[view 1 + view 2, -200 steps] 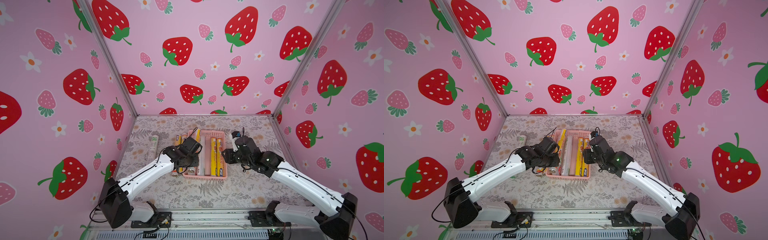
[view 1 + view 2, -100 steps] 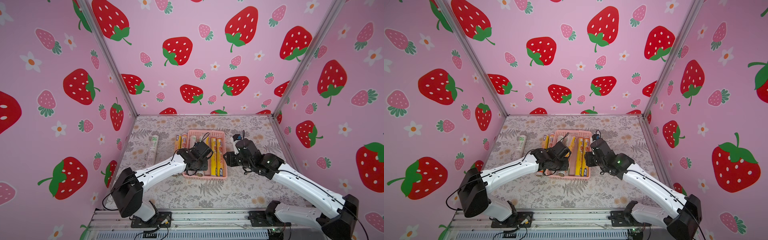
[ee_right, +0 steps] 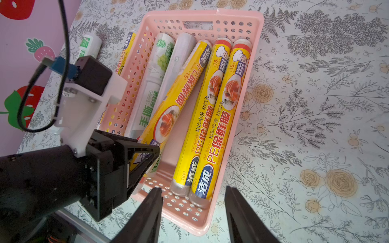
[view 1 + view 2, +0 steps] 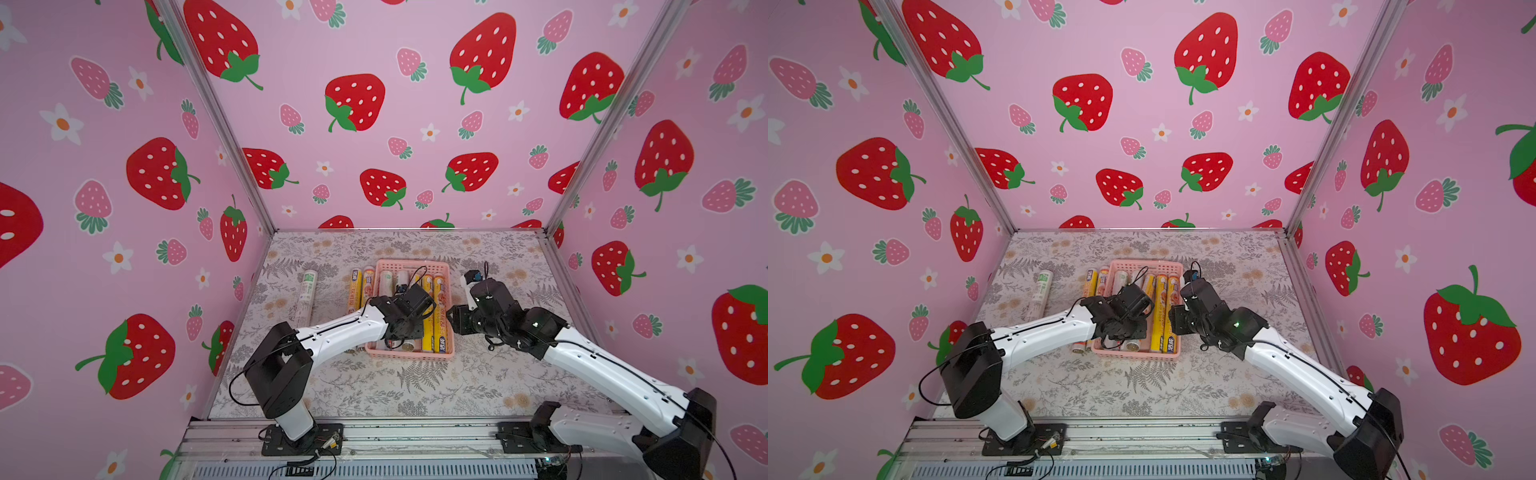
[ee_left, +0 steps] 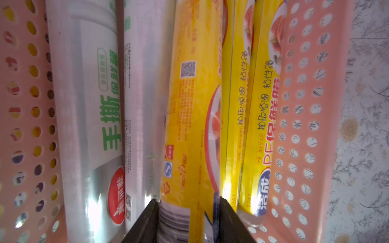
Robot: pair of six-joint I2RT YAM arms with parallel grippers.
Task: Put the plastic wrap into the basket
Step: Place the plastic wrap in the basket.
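Note:
The pink basket [image 4: 415, 264] stands mid-table. In it lie two white-silver plastic wrap rolls [image 3: 155, 69] on one side and two yellow rolls [image 3: 210, 117] on the other. Between them a third yellow roll [image 3: 174, 101] slants across the basket, and my left gripper [image 5: 187, 202] is shut on its near end, low inside the basket [image 5: 299, 126]. The held roll [image 5: 189, 126] fills the middle of the left wrist view. My right gripper [image 3: 192, 191] hangs open over the basket's near right corner [image 3: 202, 227], holding nothing. In a top view it is at the basket's right side [image 4: 451, 322].
Two yellow rolls [image 4: 354, 291] lie on the floral table just left of the basket. A white roll with green print [image 4: 305, 297] lies further left. The pink strawberry walls close in the table on three sides.
My left arm has swung right from the basket's left edge and lowered the yellow roll in among the other rolls. The right arm has barely moved.

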